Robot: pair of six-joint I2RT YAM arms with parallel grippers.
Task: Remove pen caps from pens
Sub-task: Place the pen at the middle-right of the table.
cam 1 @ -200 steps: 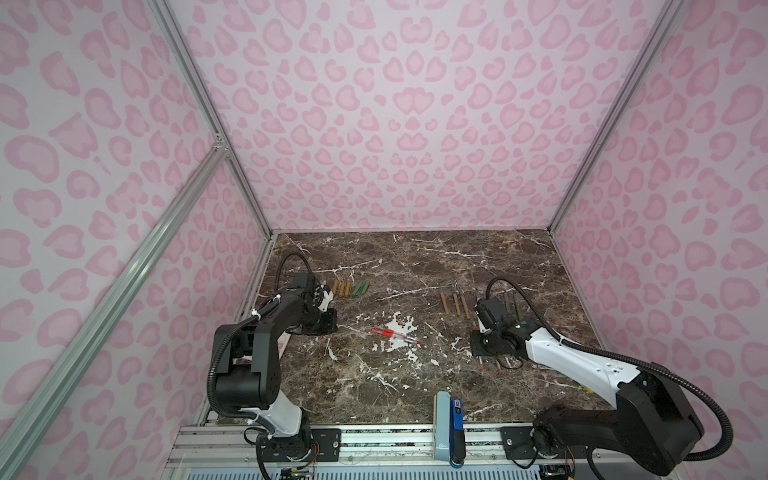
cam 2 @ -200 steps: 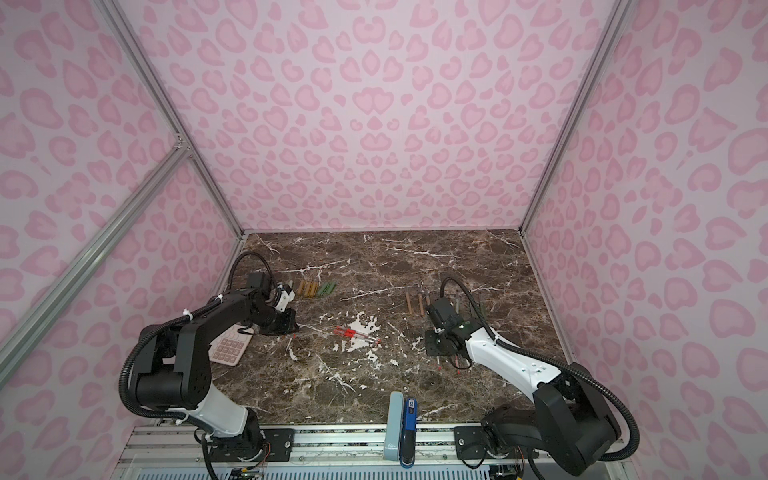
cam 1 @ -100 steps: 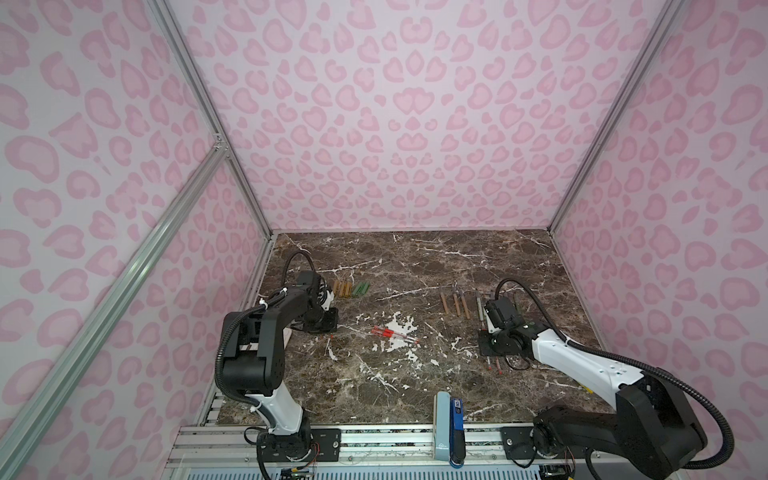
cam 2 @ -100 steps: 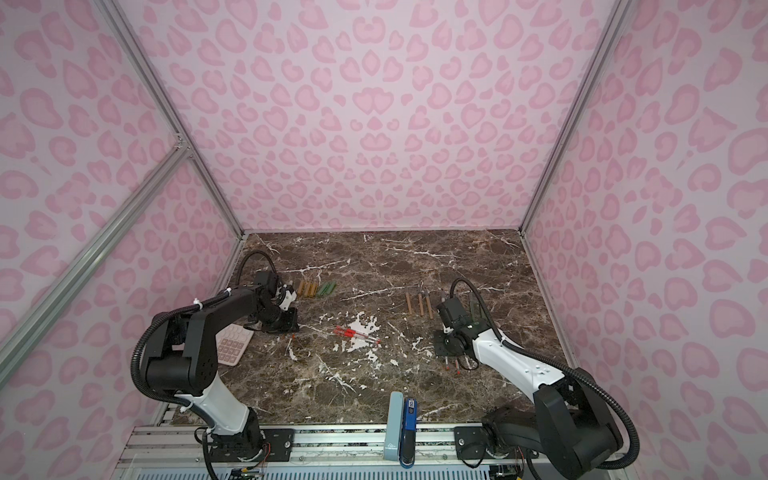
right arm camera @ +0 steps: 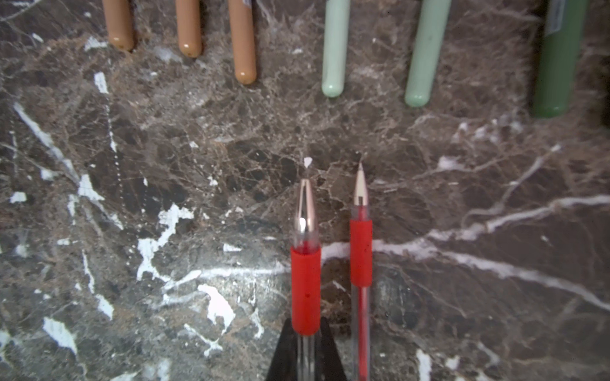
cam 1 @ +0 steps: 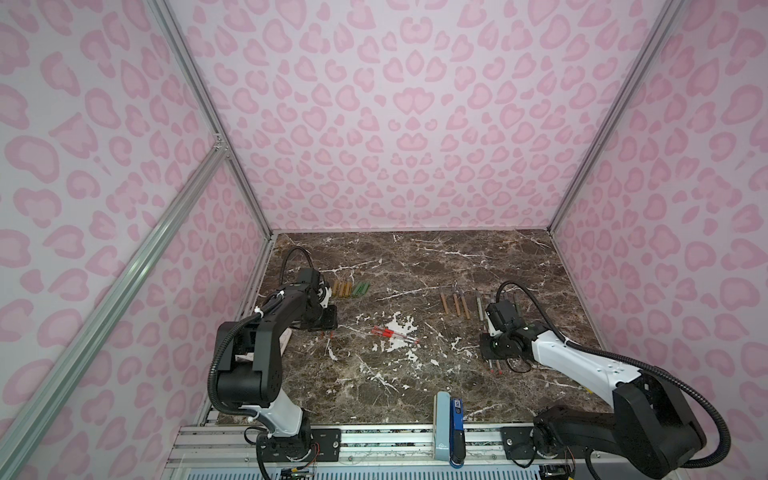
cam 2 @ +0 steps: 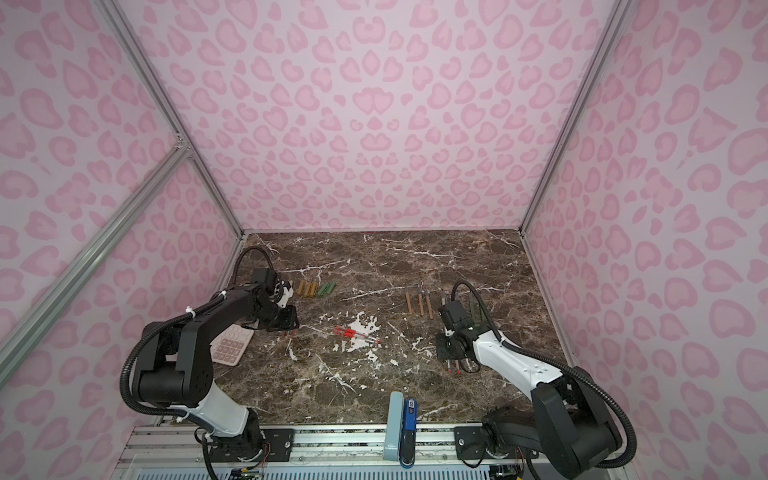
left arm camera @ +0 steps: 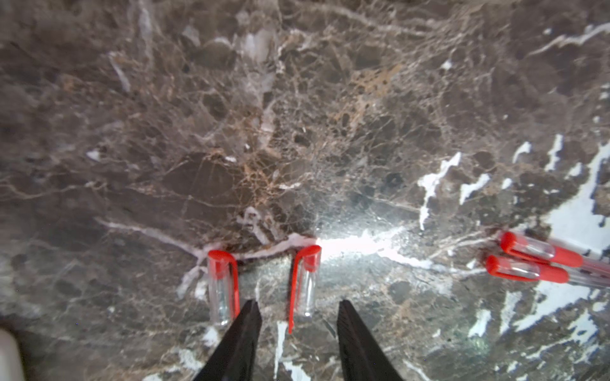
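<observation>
My left gripper (left arm camera: 298, 313) is open just above the marble, low at the left in both top views (cam 1: 326, 328). One clear, red-tipped pen cap (left arm camera: 305, 283) lies loose just ahead of its fingertips. A second such cap (left arm camera: 223, 287) lies beside it. My right gripper (right arm camera: 306, 325) is shut on an uncapped red pen (right arm camera: 306, 280), with another uncapped red pen (right arm camera: 361, 257) lying next to it. Two capped red pens (cam 1: 390, 333) rest mid-table. Tan and green caps (cam 1: 349, 289) lie in a row at the back left. Tan pens (right arm camera: 188, 29) and green pens (right arm camera: 422, 66) lie ahead of the right gripper.
A pink calculator (cam 2: 230, 345) lies under the left arm near the left wall. A pale blue box with a dark blue stapler-like item (cam 1: 449, 419) stands at the front edge. Pink patterned walls close in three sides.
My left gripper has opened and let the red cap go onto the table. The right gripper has shifted slightly to the right, still holding its pen.
</observation>
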